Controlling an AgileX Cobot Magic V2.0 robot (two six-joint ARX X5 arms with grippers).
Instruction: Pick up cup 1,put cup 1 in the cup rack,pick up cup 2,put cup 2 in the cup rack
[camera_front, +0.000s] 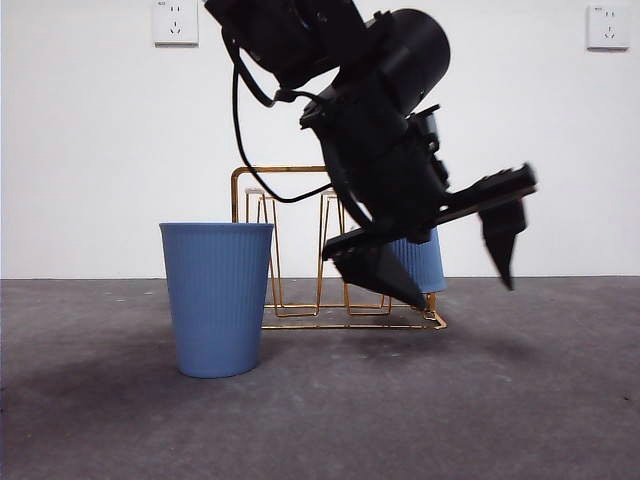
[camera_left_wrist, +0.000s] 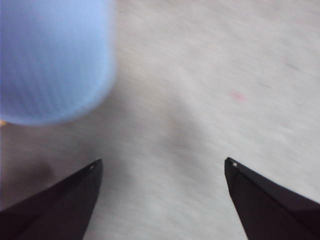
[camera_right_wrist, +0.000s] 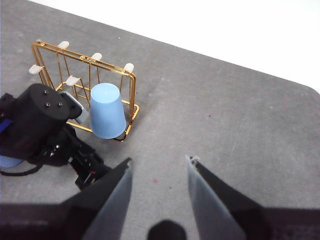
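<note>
Two blue cups: one upturned on the cup rack, one upright beside it, seen whole only from the front; left gripper gapes empty, right gripper half-open

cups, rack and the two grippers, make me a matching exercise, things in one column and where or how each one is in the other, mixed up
Things:
1. cup on the rack
2. other cup
3. left gripper
4. right gripper

Places or states:
A. standing mouth-up on the table, in front of the rack's end
B. high above the table, jaws open, holding nothing
C. upside down on a peg at the rack's end
D. low beside the rack, jaws open, next to the upside-down cup

Pairs: 1-C, 2-A, 3-D, 4-B
</note>
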